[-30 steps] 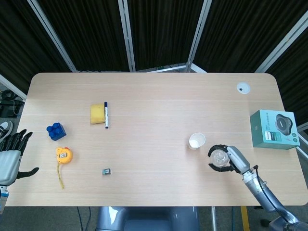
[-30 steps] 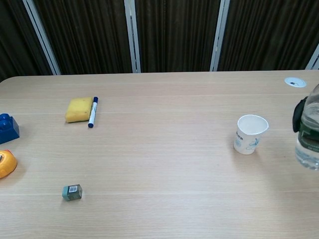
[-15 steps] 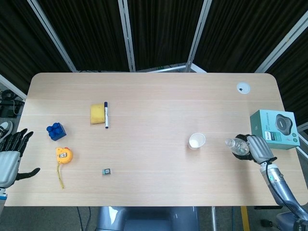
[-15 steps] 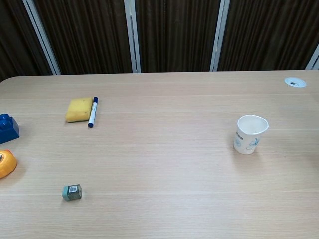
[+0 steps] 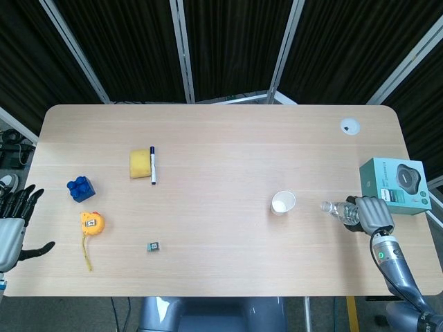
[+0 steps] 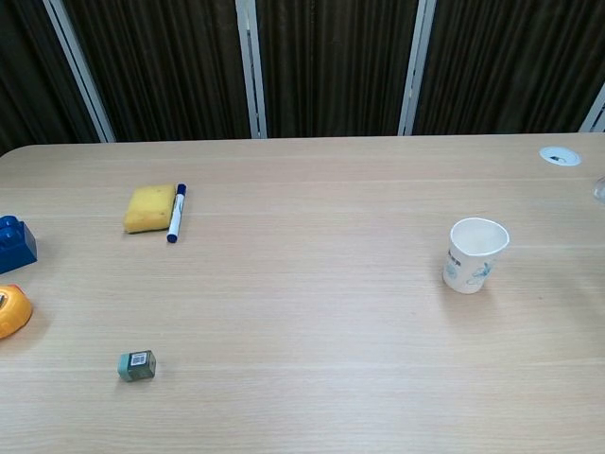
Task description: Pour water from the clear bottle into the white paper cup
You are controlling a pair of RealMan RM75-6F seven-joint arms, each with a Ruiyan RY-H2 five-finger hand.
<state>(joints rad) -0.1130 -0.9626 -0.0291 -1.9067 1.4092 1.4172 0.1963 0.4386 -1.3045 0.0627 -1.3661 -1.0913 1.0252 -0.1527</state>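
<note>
Bottle (image 5: 338, 209) sits tilted in the right robot hand (image 5: 369, 214), fingers closed around its body, neck and cap end pointing away from the palm, toward the white paper cup (image 5: 282, 203). Lies almost flat in the head view, long axis running from the right robot hand across to the cup, so already close to a pouring attitude. Stays apart from the cup, though: a clear strip of bare table (image 5: 221, 152) shows between the cap end and the cup rim. Stands upright, the cup, mouth open upward, on the far side of the bottle from the right robot hand, more or less along the line of the neck. In the chest view only a small glimpse of clear plastic at the right edge; the right robot hand itself not visible there. Cannot tell whether the cap is on or off, too small.

Left robot hand (image 5: 12, 228) hovers above the opposite edge of the table, fingers spread, holding nothing, well apart from both cup and bottle. Clearly the right one is the nearer and the working one.

Judged from this: next move needs to carry the bottle mouth along its own axis until above the cup rim, before tilting further. Risk of water falling on the table short of the cup if tilted too early.
</note>
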